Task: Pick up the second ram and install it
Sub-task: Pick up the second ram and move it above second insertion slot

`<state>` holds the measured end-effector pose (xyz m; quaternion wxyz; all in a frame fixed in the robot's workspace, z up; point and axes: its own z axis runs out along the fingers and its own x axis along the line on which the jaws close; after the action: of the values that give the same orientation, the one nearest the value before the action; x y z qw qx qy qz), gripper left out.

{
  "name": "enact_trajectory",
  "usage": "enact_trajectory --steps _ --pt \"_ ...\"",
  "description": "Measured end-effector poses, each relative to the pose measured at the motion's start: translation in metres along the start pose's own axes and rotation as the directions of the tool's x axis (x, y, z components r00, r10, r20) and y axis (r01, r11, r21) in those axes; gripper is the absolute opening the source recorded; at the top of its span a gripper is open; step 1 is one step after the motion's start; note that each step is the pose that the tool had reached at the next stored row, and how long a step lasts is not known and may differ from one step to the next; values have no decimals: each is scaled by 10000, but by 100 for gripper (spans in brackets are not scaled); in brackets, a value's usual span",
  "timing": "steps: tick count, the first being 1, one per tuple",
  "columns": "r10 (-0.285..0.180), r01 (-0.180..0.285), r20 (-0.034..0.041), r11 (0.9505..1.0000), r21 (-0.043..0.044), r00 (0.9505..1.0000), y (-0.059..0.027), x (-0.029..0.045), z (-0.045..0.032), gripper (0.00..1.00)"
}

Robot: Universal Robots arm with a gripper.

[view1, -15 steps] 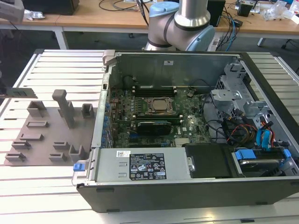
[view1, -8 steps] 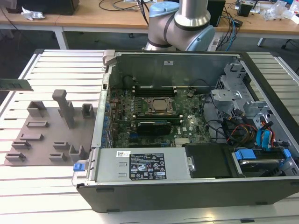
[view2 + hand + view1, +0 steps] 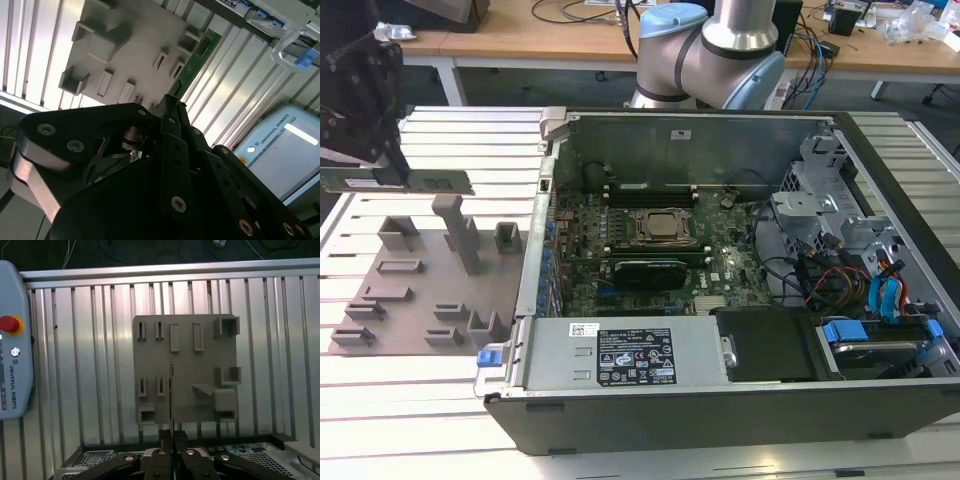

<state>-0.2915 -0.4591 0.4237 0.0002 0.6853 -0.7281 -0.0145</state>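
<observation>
- The pincer is clenched on the second ram and holds it level in the air.
- In the exterior view, the grey holder plate lies on the bench at nine o'clock.
- The open computer case is at three o'clock.

Slatted metal table bears grey holder plate and open computer.

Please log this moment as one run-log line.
gripper: shut on second ram | location: over grey holder tray, exterior view's left | install: not yet done
</observation>
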Motion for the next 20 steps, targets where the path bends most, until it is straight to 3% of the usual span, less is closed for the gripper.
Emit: enact_trajectory --steps 5,9,14,18,19,20 --pt "0 0 0 10000 0 10000 -218 -14 -4 13" --pt "-1 1 0 10000 -2 10000 -552 -35 -11 13" --pt "1 -1 -1 10000 -5 10000 -831 -55 -17 13" --pt "0 0 -1 10000 -10 10000 -1159 -80 -23 13" --pt "1 -1 -1 10000 -11 10000 -1197 -83 -24 13" --pt "-1 1 -1 10000 -13 10000 -1309 -91 -26 13"
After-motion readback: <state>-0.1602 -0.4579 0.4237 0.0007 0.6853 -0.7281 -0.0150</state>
